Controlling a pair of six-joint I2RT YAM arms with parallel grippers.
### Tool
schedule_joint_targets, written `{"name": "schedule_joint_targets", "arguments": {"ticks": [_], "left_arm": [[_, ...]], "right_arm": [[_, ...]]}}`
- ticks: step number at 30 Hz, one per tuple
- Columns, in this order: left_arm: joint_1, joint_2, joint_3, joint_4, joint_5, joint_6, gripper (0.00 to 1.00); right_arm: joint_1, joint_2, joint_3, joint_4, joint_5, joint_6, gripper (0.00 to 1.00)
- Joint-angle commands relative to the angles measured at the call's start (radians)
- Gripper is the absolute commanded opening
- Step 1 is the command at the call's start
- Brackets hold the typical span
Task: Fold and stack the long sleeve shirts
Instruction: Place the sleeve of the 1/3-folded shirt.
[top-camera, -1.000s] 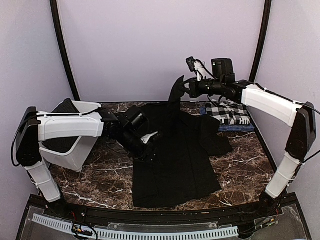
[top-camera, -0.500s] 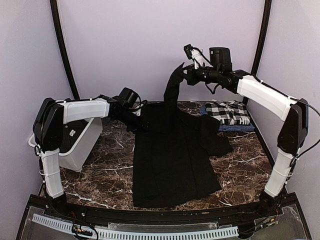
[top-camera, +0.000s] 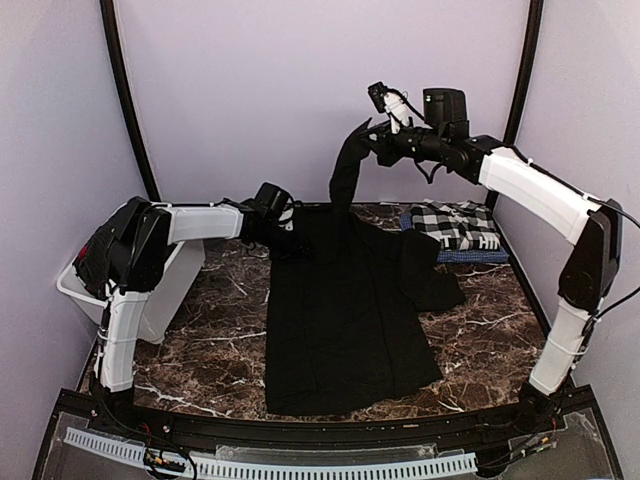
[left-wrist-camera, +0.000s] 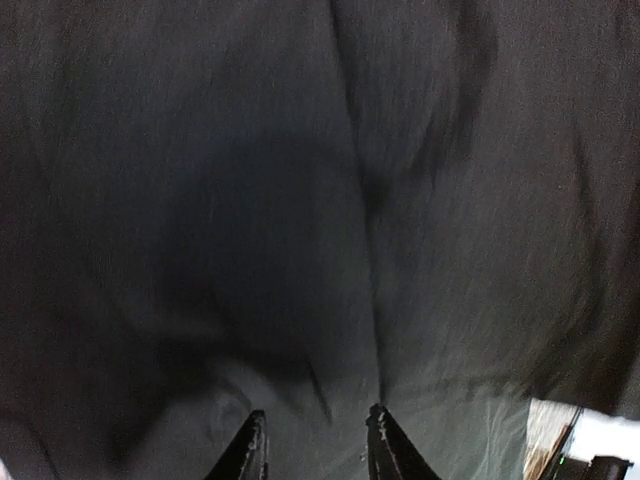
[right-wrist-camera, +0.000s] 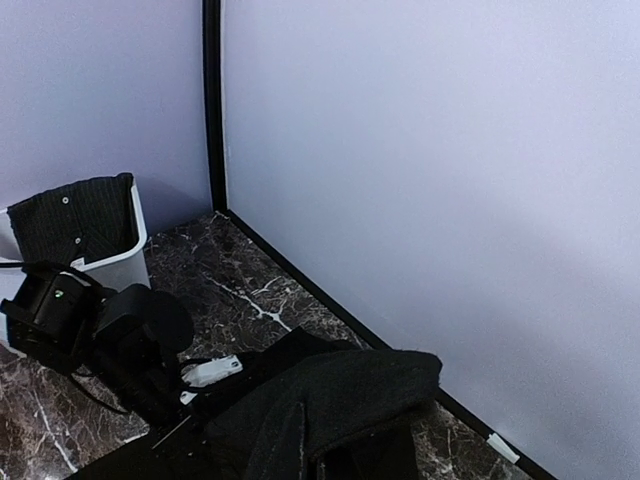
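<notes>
Black shirt (top-camera: 345, 320), corner in R gripper (top-camera: 368, 140)

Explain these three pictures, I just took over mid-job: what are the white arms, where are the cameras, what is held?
Two robot arms sit at the table's near edge. The wide picture looks down from above and behind them; the other two come from wrist cameras. On the marble table lie a black shirt, a folded checked shirt far right, and a white bin left. The right gripper is shut on the black shirt's sleeve, holding it up. The left gripper sits at that shirt's far left corner; whether it grips cloth is unclear.
</notes>
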Motion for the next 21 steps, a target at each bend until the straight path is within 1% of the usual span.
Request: {"name": "schedule_joint_targets", "arguments": {"ticks": [1,5,8,15,21], "left_arm": [[0.006,0.056,0.086,0.056,-0.004,-0.042,0.32],[0.006,0.140,0.157,0.070,0.030,-0.073,0.29],[0.005,0.187,0.175,0.111,0.065,-0.112,0.27],[0.005,0.219,0.175,0.231,0.111,-0.186,0.26],[0.005,0.221,0.165,0.269,0.159,-0.218,0.27]], "right_arm": [[0.040,-0.054,-0.062,0.033,-0.089,0.031,0.00],[0.089,-0.070,-0.101,0.067,-0.103,0.063,0.00],[0.127,-0.061,-0.078,0.065,-0.087,0.066,0.00],[0.172,-0.028,-0.033,0.067,-0.128,0.112,0.00],[0.192,-0.011,-0.050,0.068,-0.128,0.151,0.00]]}}
